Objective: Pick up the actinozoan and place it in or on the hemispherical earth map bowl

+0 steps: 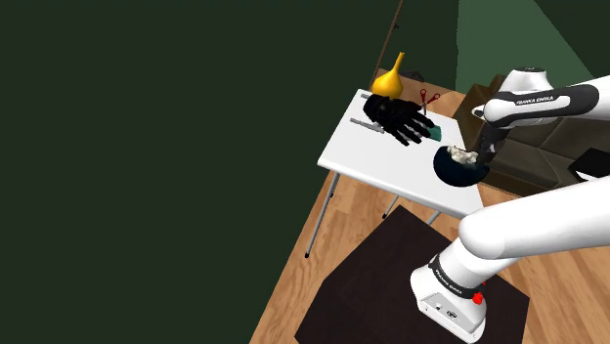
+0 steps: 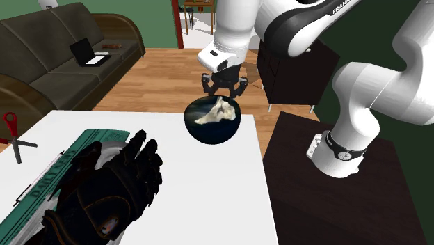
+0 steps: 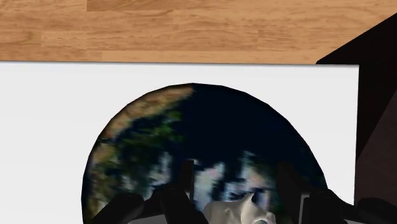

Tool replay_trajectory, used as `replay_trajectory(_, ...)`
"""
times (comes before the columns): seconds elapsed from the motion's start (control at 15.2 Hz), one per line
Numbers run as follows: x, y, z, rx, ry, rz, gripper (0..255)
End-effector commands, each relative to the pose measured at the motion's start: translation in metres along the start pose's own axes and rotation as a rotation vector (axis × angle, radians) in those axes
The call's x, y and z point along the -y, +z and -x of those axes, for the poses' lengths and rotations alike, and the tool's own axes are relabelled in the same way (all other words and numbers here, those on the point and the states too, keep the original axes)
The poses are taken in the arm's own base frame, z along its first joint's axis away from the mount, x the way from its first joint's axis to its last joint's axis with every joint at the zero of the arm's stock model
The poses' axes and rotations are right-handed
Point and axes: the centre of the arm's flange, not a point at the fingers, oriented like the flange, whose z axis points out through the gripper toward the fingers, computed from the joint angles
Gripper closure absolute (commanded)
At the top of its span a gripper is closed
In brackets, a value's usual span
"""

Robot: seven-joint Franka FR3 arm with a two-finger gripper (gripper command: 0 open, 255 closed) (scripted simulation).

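A dark bowl painted like an earth map (image 1: 455, 170) (image 2: 209, 133) (image 3: 210, 127) stands near the white table's corner closest to the robot stand. A whitish, knobbly actinozoan (image 1: 467, 154) (image 2: 214, 113) (image 3: 238, 210) lies inside it, one spike pointing up. My black gripper (image 1: 486, 147) (image 2: 224, 92) (image 3: 235, 172) hangs directly above the bowl. Its fingers stand apart on either side of the actinozoan's top and do not visibly clasp it.
A big black glove (image 1: 399, 119) (image 2: 111, 188) lies on a green flat case (image 2: 59, 167) mid-table. Red scissors (image 1: 425, 98) (image 2: 10, 129) and a yellow gourd-shaped vase (image 1: 389, 83) sit further off. A sofa with a laptop (image 2: 90, 52) stands beyond the table (image 1: 391, 161).
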Motion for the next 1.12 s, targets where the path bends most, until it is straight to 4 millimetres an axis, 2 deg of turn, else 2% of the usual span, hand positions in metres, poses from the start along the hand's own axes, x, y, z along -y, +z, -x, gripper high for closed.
replay_trajectory(0.0,0.000,0.000,0.000,0.000,0.000,0.000,0)
replay_trajectory(0.26,0.000,0.000,0.000,0.000,0.000,0.000,0)
replay_trajectory(0.53,0.000,-0.050,0.000,0.000,0.000,0.000,0)
replay_trajectory(1.06,0.000,-0.050,0.000,0.000,0.000,0.000,0)
